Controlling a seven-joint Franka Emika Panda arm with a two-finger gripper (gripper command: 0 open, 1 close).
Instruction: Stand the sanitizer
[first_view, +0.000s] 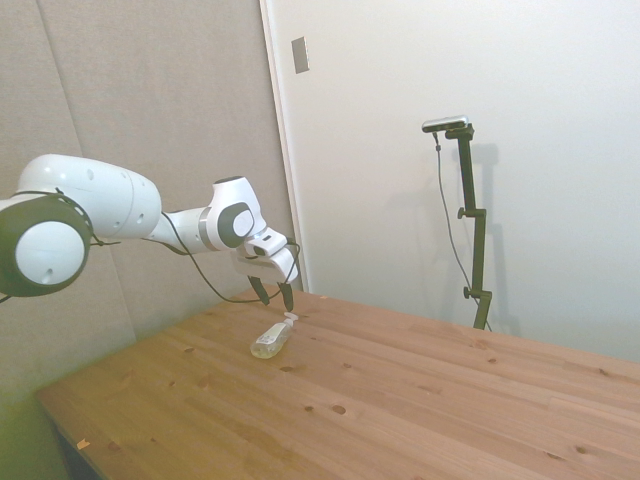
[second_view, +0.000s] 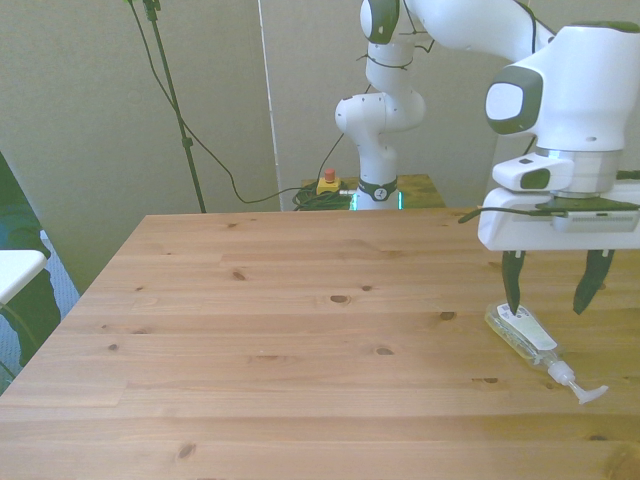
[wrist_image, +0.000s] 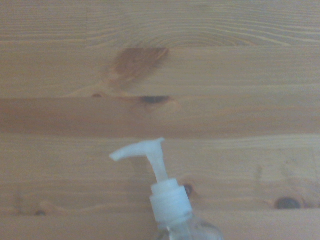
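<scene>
Right now the sanitizer (second_view: 528, 335) lies on its side at the front view's lower right, just beneath the gripper (second_view: 556, 292), whose fingers hang spread.

Desk (second_view: 300, 330) — knotty wood, matt. Sanitizer (second_view: 522, 331) — clear smooth plastic, white plastic pump. Arm shell (first_view: 95, 205) glossy white.

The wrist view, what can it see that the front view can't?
Only the wrist view shows the sanitizer's white pump nozzle close up. The front view shows the open pincer above the whole bottle, which lies on its side. Both show the sanitizer on the wooden table.
</scene>
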